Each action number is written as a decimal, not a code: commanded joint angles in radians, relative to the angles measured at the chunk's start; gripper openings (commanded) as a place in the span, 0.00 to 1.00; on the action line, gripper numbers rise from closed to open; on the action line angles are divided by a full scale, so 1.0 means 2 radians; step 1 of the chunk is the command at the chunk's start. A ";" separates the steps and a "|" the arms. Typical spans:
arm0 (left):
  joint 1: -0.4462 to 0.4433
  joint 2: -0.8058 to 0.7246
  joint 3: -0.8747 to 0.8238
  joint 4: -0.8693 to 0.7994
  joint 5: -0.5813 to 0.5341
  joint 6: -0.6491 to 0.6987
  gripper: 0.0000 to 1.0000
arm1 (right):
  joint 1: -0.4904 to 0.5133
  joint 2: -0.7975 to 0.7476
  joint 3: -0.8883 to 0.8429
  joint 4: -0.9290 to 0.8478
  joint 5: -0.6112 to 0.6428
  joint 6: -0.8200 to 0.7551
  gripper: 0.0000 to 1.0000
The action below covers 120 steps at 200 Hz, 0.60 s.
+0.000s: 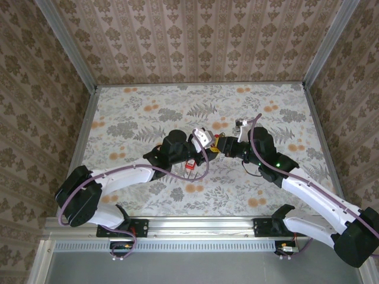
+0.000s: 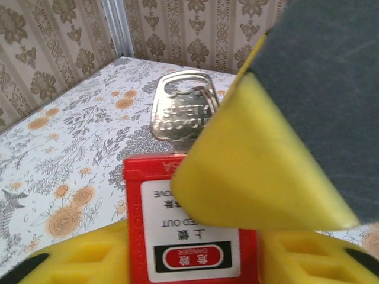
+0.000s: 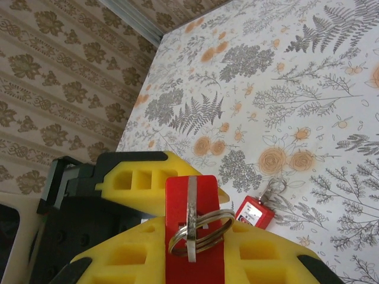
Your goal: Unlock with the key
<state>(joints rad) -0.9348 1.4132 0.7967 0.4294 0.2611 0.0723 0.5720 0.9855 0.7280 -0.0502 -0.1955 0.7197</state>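
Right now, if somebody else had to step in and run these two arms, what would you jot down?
Right claw: shut on the red padlock, holding it above the table.
Left claw: at the padlock's body, one finger on each side of it; grip unclear.
Done: key sits in the padlock.
To do: grip the key, turn it, open the padlock.
A second small padlock lies on the table.

padlock [image 2: 192, 236] red, white label | key [image 2: 177, 115] silver | end effector fingers [image 2: 254, 171] yellow | table [image 1: 148, 112] orange-grey floral | walls [image 1: 195, 35] beige damask
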 commanded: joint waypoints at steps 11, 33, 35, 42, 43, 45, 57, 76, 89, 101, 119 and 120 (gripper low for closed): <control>-0.005 -0.002 0.014 0.004 0.005 0.009 0.30 | 0.001 0.000 -0.006 0.027 -0.009 0.008 0.21; -0.006 -0.001 0.015 0.002 0.004 0.010 0.27 | 0.001 0.000 -0.008 0.027 -0.008 0.008 0.22; -0.005 -0.001 0.015 0.002 0.004 0.010 0.27 | 0.001 0.000 -0.008 0.027 -0.007 0.008 0.22; -0.006 -0.001 0.014 0.002 0.003 0.010 0.26 | 0.001 0.000 -0.008 0.026 -0.008 0.008 0.23; -0.005 -0.002 0.014 0.002 0.002 0.010 0.26 | 0.001 0.000 -0.008 0.025 -0.008 0.008 0.23; -0.005 -0.001 0.014 0.002 0.002 0.009 0.25 | 0.001 0.000 -0.007 0.025 -0.007 0.007 0.23; -0.005 -0.001 0.014 0.001 0.000 0.010 0.24 | 0.001 -0.001 -0.006 0.022 -0.005 0.005 0.27; -0.005 -0.001 0.014 0.000 -0.002 0.010 0.23 | 0.001 -0.004 -0.002 0.014 0.001 0.002 0.32; -0.005 -0.001 0.014 -0.001 -0.003 0.010 0.23 | 0.001 -0.010 0.002 0.006 0.008 -0.004 0.36; -0.005 -0.002 0.013 -0.003 -0.004 0.010 0.23 | 0.000 -0.015 0.005 -0.002 0.015 -0.008 0.39; -0.005 -0.001 0.012 -0.006 -0.006 0.010 0.23 | -0.001 -0.025 0.014 -0.016 0.029 -0.018 0.45; -0.005 -0.001 0.013 -0.005 -0.006 0.010 0.23 | -0.001 -0.025 0.015 -0.018 0.029 -0.019 0.45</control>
<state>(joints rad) -0.9375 1.4132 0.7967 0.4137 0.2539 0.0818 0.5720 0.9726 0.7261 -0.0566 -0.1825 0.7090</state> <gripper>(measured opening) 0.391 0.426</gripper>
